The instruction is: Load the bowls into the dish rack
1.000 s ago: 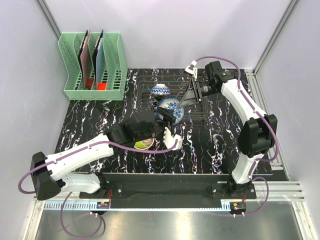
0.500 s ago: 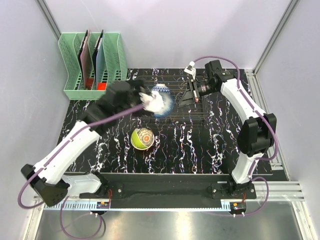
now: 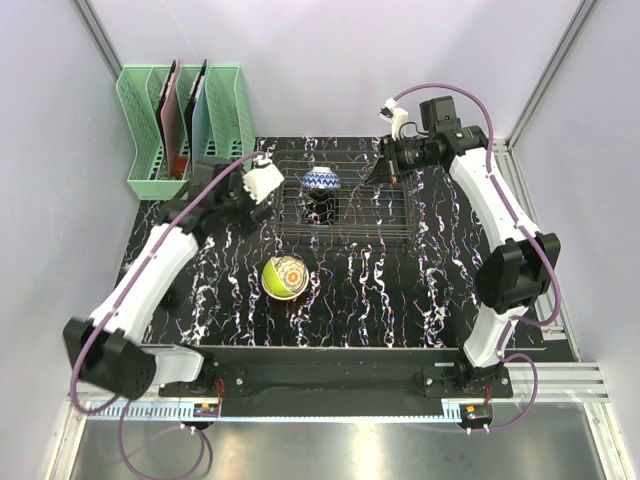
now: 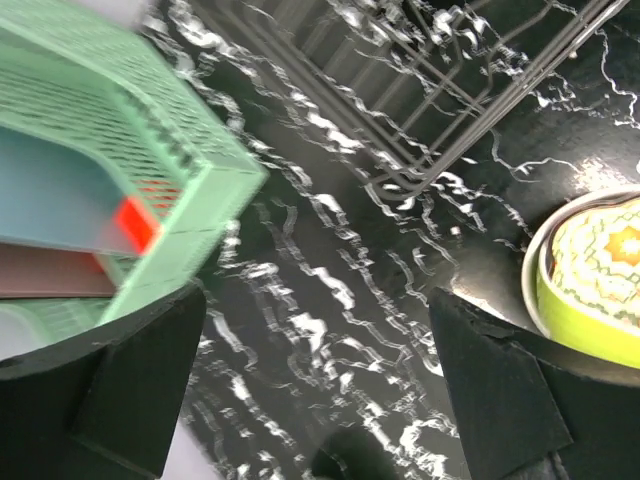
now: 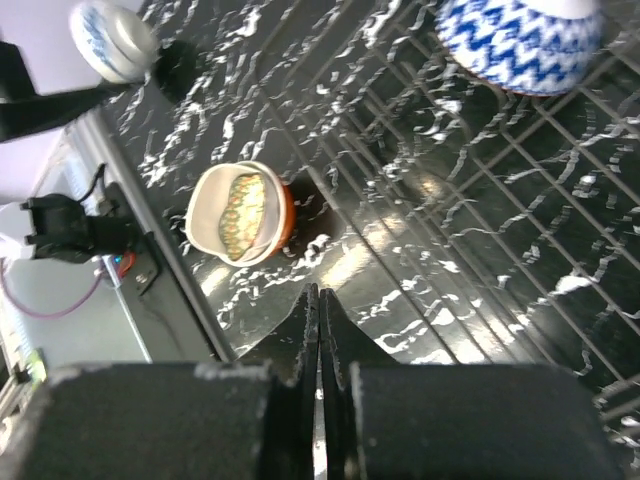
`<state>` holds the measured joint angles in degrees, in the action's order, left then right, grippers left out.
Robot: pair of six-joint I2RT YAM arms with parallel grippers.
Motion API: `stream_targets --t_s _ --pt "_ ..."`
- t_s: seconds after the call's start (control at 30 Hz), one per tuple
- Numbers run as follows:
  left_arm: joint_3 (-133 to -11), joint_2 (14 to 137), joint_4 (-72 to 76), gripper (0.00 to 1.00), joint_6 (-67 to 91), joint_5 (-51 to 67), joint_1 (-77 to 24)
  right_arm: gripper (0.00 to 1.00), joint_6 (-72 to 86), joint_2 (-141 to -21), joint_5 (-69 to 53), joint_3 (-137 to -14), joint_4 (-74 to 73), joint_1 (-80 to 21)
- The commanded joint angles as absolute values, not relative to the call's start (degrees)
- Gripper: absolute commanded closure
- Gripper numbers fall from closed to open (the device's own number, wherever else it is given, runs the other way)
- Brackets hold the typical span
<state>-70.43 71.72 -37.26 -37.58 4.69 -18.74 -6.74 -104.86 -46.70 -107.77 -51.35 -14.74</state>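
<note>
Two bowls show from above: a blue-patterned bowl (image 3: 321,180) sits in the dish rack (image 3: 380,205), and a lime bowl (image 3: 284,277) rests on the surface (image 3: 400,290) in front of it. The blurred left wrist view shows the left gripper (image 4: 315,330) with jaws wide apart and empty, and the lime bowl is cut off at the right edge. The right wrist view shows the right gripper (image 5: 313,300) with jaws closed on nothing, and the blue-patterned bowl is cropped at the top.

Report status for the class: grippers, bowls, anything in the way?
Left gripper open, empty. Right gripper shut, empty. One blue-patterned bowl in dish rack; lime green bowl on table, outside it. Nothing between them.
</note>
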Motion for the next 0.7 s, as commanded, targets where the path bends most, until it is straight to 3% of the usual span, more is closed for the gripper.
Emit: stream_targets --t_s 0.0,0.27,0.67 --pt "-71.0 76.1 -33.0 0.01 -35.2 9.7 -18.1 1.0 -8.3 -103.0 -41.9 -109.6 -50.0 -13.8" --pt "-65.8 79.4 -24.3 0.01 -33.2 15.2 -14.8 1.0 -10.5 -100.2 -37.7 -103.1 -48.2 -12.9" --pt "-62.1 79.7 -21.8 0.01 -28.7 16.4 -11.9 1.0 -9.3 -99.4 -34.8 -106.1 -48.7 -12.9"
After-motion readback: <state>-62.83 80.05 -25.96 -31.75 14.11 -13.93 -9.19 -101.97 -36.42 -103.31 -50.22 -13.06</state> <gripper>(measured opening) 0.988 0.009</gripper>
